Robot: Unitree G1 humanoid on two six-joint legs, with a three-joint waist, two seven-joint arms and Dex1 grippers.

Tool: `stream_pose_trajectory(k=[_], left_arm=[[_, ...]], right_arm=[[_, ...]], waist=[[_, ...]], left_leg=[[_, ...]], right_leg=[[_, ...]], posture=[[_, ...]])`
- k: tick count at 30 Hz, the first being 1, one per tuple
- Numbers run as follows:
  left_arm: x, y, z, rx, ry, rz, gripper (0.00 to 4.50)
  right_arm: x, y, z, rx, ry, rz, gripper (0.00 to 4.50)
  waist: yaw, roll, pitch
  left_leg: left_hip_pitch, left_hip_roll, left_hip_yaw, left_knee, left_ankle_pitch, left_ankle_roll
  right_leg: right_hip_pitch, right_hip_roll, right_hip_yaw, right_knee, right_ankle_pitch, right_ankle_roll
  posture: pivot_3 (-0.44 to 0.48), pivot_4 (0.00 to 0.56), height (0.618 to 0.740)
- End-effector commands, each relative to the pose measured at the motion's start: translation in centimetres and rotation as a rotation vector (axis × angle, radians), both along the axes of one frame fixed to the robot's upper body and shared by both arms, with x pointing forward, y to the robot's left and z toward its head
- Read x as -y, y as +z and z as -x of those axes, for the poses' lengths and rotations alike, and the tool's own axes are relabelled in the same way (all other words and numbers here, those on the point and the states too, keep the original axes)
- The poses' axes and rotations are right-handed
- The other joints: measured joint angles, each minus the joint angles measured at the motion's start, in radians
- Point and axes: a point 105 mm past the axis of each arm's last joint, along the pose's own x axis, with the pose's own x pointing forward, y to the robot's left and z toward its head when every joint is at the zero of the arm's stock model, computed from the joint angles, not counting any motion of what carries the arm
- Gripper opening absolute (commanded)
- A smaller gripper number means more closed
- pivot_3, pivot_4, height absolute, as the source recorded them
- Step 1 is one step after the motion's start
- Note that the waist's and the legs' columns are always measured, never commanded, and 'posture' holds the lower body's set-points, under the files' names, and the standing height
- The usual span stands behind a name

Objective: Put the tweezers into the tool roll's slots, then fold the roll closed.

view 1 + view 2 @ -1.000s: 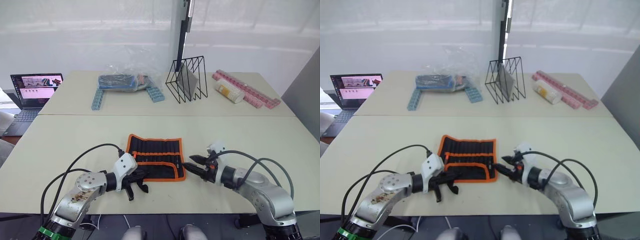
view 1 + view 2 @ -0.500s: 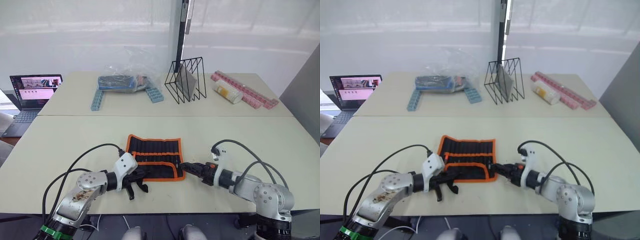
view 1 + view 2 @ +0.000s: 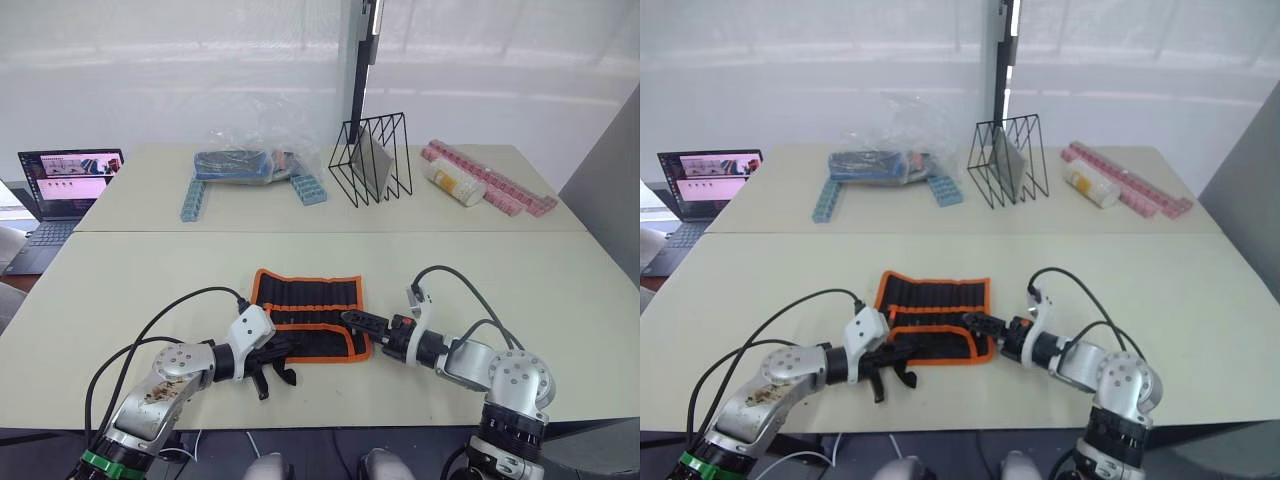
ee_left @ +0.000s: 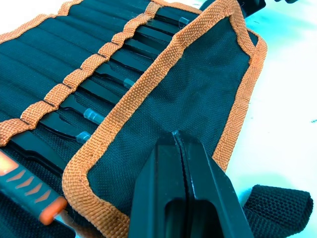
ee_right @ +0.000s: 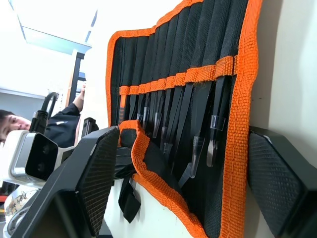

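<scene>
The tool roll [image 3: 310, 305] lies unrolled on the near table, black with orange trim, its near flap folded up over the lower part. Several black tweezers [image 5: 198, 119] sit in the slots [image 5: 198, 74] under the orange band; they also show as tweezers [image 4: 124, 82] beside the flap. My left gripper [image 3: 285, 347] is shut at the roll's near left corner, its tips [image 4: 177, 136] resting on the folded flap [image 4: 198, 94]. My right gripper [image 3: 358, 322] is open at the roll's near right corner, one finger [image 5: 94, 173] over the roll and the other finger [image 5: 282, 183] outside the orange edge.
A laptop stands beyond the table's left edge; on the far table stand a clear plastic bag [image 3: 245, 160], blue block strips [image 3: 195, 198], a black wire rack [image 3: 372, 160], a white cylinder [image 3: 458, 185] and pink blocks [image 3: 490, 180]. A person [image 5: 15, 124] sits beyond the left arm.
My right gripper has slid left from beside the roll's right edge onto its near right corner. The left gripper and the roll have stayed put.
</scene>
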Motion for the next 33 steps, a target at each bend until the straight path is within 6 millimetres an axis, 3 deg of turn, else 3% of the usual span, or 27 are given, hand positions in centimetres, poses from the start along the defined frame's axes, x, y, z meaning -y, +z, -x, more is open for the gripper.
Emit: stream_pose_trajectory(k=[1,8,11,20,28,33], left_arm=[[-0.1,-1.4,0.5,-0.053,0.004,-0.039,0.00],[-0.1,-1.4,0.6,-0.053,0.001,-0.041,0.00],[-0.1,-1.4,0.6,-0.054,-0.001,-0.043,0.00],[-0.2,-1.4,0.7,-0.055,-0.001,-0.046,0.00],[-0.3,-1.3,0.5,-0.055,0.004,-0.046,0.00],[-0.3,-1.3,0.5,-0.055,0.006,-0.044,0.00]], right_arm=[[1.2,-0.4,-0.5,-0.016,-0.049,0.031,3.91],[3.0,-0.4,-0.7,-0.015,-0.084,0.046,3.91],[2.8,-0.4,-0.5,-0.014,-0.077,0.041,3.11],[2.3,-0.7,-0.2,-0.019,-0.062,0.039,0.03],[2.0,-0.5,-0.3,-0.007,-0.053,0.034,0.03],[0.9,0.9,-0.3,0.036,-0.012,0.002,0.03]], waist=[[0.000,0.000,0.000],[0.003,0.001,0.000],[0.003,0.001,0.000],[0.000,0.001,0.001],[-0.001,0.000,0.000],[-0.003,0.000,0.000]], left_leg=[[0.000,0.000,0.000,0.000,0.000,0.000],[-0.002,0.000,0.000,0.000,0.000,0.000],[-0.003,-0.001,0.000,0.000,0.000,0.000],[-0.004,0.000,0.000,-0.002,0.000,0.000],[-0.003,0.000,0.000,-0.003,0.000,0.000],[-0.003,0.000,0.000,-0.003,0.000,0.000]], right_leg=[[0.000,0.000,0.000,0.000,0.000,0.000],[0.000,0.000,0.000,-0.002,0.000,0.000],[-0.001,0.000,0.000,-0.003,0.000,0.000],[-0.002,0.000,0.000,-0.003,0.000,0.001],[-0.001,0.000,0.000,-0.004,0.000,0.001],[-0.002,-0.001,0.000,-0.004,0.000,0.001]], posture=[[0.000,0.150,0.722],[0.000,0.150,0.722],[0.000,0.150,0.722],[0.000,0.150,0.722],[0.000,0.150,0.722],[0.000,0.150,0.722]])
